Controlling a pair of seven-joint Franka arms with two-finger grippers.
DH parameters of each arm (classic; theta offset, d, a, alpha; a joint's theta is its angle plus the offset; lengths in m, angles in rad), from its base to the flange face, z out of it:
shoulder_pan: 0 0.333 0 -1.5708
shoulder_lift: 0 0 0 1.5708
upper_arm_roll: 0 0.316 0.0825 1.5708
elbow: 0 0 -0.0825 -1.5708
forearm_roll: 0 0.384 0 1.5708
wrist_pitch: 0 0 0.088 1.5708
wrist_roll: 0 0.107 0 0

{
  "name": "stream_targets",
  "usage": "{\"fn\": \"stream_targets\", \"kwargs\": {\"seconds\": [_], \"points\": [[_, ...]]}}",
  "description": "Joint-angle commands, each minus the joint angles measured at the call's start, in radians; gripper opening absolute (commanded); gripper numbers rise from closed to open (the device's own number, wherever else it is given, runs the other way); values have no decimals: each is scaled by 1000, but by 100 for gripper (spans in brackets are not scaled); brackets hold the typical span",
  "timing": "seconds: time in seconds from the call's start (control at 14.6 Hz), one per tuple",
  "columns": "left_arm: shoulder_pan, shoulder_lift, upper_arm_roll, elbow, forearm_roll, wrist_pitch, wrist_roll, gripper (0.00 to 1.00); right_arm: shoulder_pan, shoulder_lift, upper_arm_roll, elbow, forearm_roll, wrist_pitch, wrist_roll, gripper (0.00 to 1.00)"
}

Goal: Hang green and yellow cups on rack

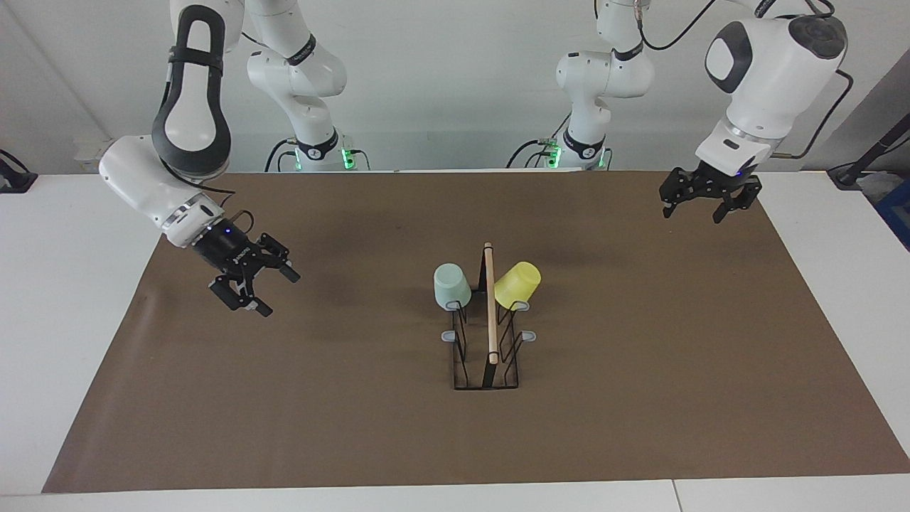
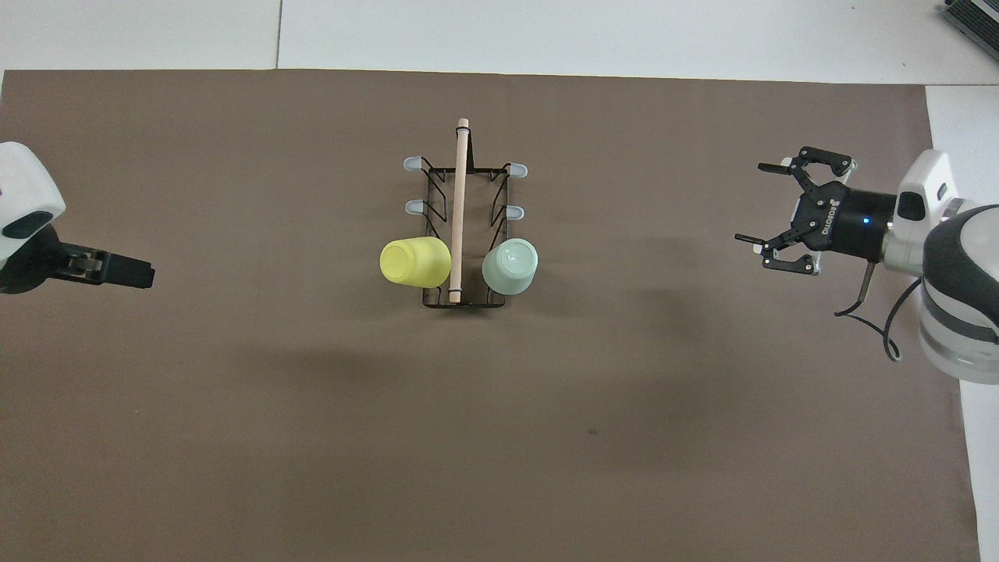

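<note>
Both cups look hung from here: green cup (image 1: 452, 285) and yellow cup (image 1: 517, 284) sit mouth-down over the two prongs at the rack's (image 1: 488, 373) end nearer the robots, one each side of the wooden rod (image 1: 490, 302), green toward the right arm's end of the table, yellow toward the left arm's. Yellow one is tilted outward, green sits closer to upright. The four other grey-tipped prongs (image 1: 529, 336) are bare. Rack stands mid-mat on the brown mat (image 1: 284, 398). Right gripper (image 1: 254, 283) hangs over the mat at its own end, well apart from the rack, jaws spread, nothing in them. Left gripper (image 1: 702, 204) hovers over the mat at its end, jaws also spread and empty. I'd call the task done or as good as. If I had to reseat the yellow cup: these read as thin light plastic, smooth and tapered, so likely slippery and easy to squash; I'd pinch across the wall near the closed base with light force, lift straight off along the prong, not sideways, since the wire rack looks light enough to drag or tip
</note>
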Motion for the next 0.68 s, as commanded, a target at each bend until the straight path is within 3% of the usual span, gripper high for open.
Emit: {"fn": "stream_targets", "kwargs": {"seconds": [0.0,0.27,0.62], "points": [[19,85,-9,190,-22,-157,41,100,-4,12,10,61,-245,42,242,100],[21,75,-15,207,-13,-183,35,100,38,-1,13,81,-586,113,699,100],[9,50,-20,201,-10,-210,21,100,108,-14,21,92,-1032,75,1321,100]]}}
